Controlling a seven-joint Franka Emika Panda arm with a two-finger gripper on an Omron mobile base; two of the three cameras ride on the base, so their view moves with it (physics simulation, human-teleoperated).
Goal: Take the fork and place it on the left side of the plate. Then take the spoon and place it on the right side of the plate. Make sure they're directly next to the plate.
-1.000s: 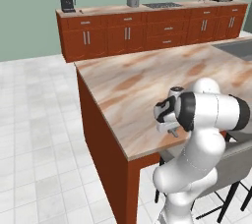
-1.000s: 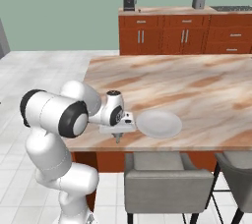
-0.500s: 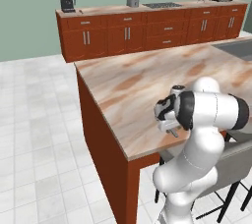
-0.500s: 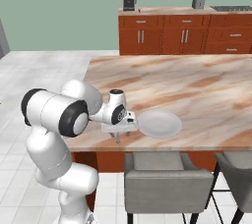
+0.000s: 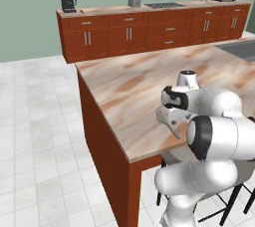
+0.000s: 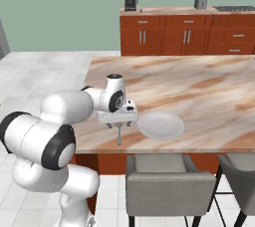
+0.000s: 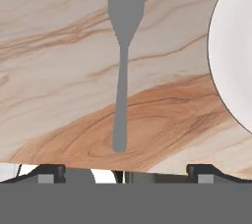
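Fork [image 7: 122, 66] count one; plate [image 7: 231, 51] count one.

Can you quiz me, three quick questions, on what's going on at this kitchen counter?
1. True or false: the gripper is clamped on the fork.
2. The fork lies on which side of the plate in the right base view? A left, B right, C on top.
3. Fill in: the fork lies flat on the ____.

Key: 1 false, the jaws stand open above it; 2 A; 3 counter.
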